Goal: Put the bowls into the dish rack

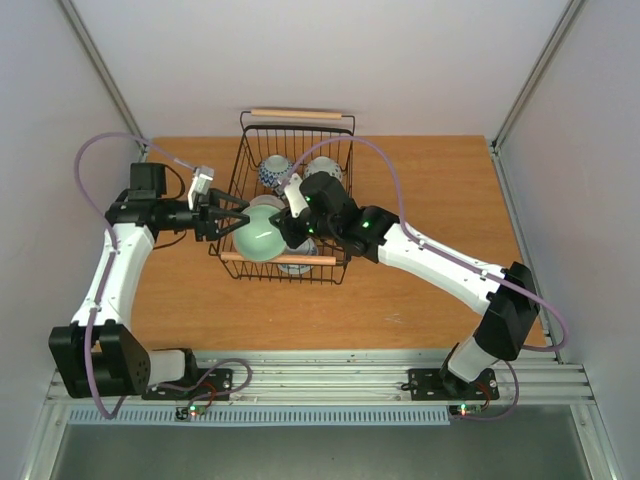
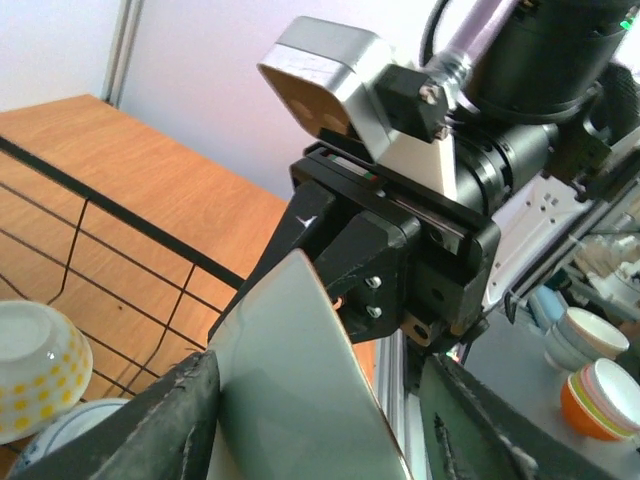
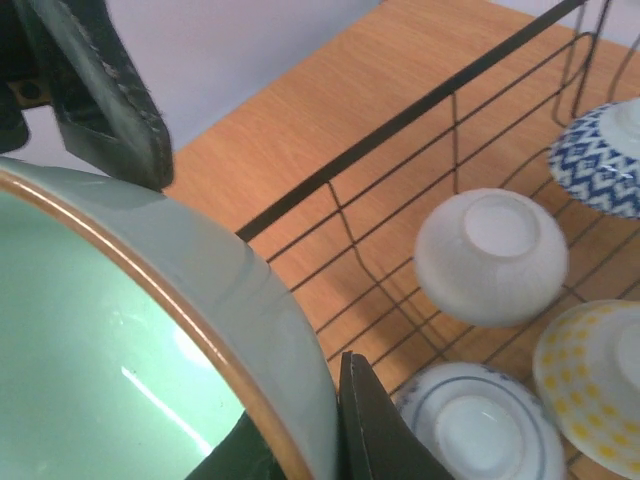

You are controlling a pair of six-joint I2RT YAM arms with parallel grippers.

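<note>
ok so the right gripper (image 1: pixel 288 228) is clamped on the rim of the pale green bowl (image 1: pixel 260 243); one finger is inside the bowl and the other finger (image 3: pixel 372 430) is against its outside wall, with the rim pinched between them. The bowl hangs off those fingertips up in the air, not set down; the dish rack (image 1: pixel 300 114) sits right underneath both grippers.

The left gripper (image 1: pixel 243 222) faces it from the opposite side, pointing straight at the right one with its jaws spread apart. From its own wrist cam the bowl's edge sits in the gap between its two fingers (image 2: pixel 175 420). One finger looks right up against the bowl's face, can't tell if it actually touches; the other has clear daylight between it and the bowl; so nothing is gripped on that side as far as I can see.

Below and past the right gripper's fingertips, on the rack's floor, there are four more bowls:
- a plain white bowl (image 3: pixel 490 255) flipped upside down
- a blue-patterned bowl (image 3: pixel 600 160) further out beyond it
- a yellow-dotted bowl (image 3: pixel 595 370) just beside the white one
- a blue-ringed bowl (image 3: pixel 470 420) closest to the outer finger

White and yellow look close enough to touch, hard to say for sure. The rack stands on the wooden table (image 1: pixel 450 200).
</note>
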